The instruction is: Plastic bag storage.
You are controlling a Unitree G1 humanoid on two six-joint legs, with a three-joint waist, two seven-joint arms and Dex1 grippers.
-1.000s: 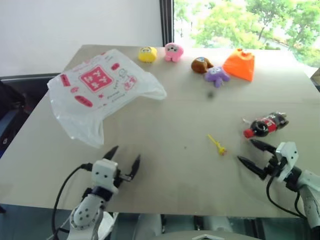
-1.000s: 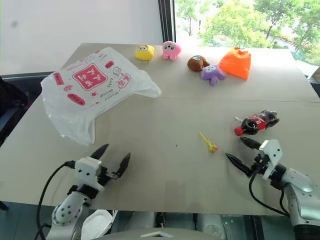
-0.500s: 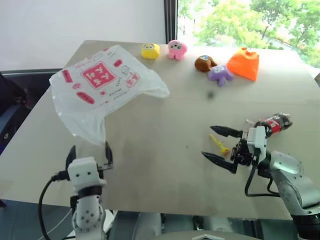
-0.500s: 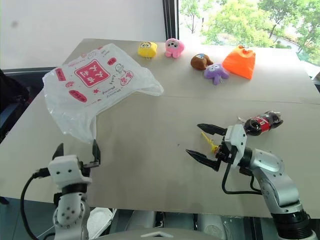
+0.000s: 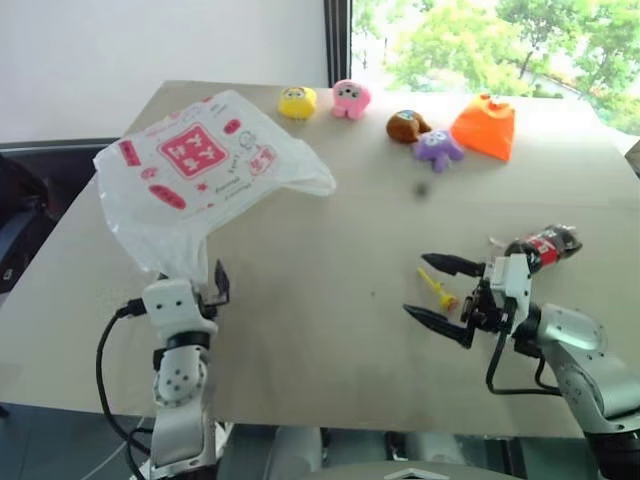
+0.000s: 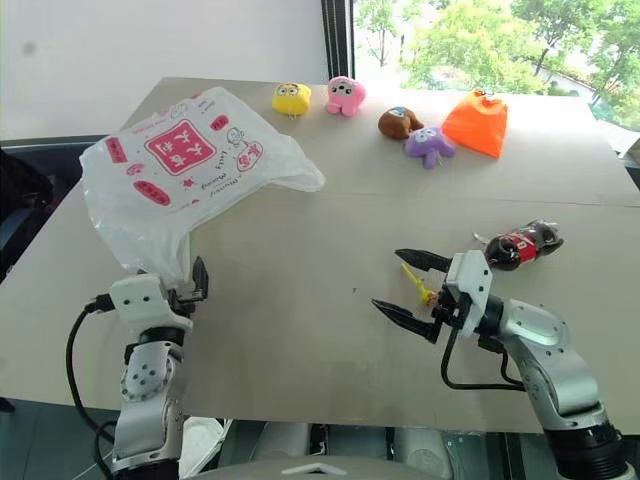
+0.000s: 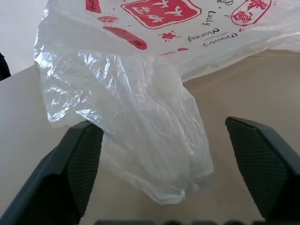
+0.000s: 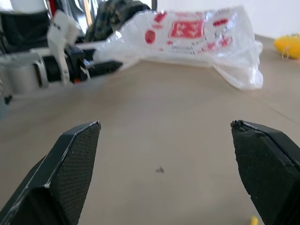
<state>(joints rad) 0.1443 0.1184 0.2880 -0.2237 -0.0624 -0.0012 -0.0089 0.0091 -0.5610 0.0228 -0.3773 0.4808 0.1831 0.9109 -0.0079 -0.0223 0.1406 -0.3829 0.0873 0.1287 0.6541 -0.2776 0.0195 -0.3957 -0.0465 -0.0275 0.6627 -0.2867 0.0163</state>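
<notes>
The plastic bag (image 5: pixel 200 165), thin translucent white with a red square logo, lies puffed up on the far left of the table (image 5: pixel 330 250). Its crumpled near end (image 7: pixel 154 154) hangs toward me. My left gripper (image 7: pixel 159 123) is level at that end, open, one finger (image 7: pixel 75 164) on each side of the bunched plastic, not pinching it. In the eye views one of its fingers (image 5: pixel 221 278) shows beside the bag and the other is hidden behind it. My right gripper (image 5: pixel 417 286) hovers open over the table's right half, pointing left, with nothing between its fingers.
A small yellow stick toy (image 5: pixel 436 288) lies just below the right gripper, and a small cola bottle (image 5: pixel 540 245) lies to its right. Along the far edge stand yellow (image 5: pixel 297 102), pink (image 5: pixel 349 99), brown (image 5: pixel 404 125) and purple (image 5: pixel 437 148) plush toys and an orange pouch (image 5: pixel 485 127).
My left gripper turned level and moved forward to the bag's near end, which now sits between its narrowed fingers. My right gripper swung left to above the yellow stick toy, then held.
</notes>
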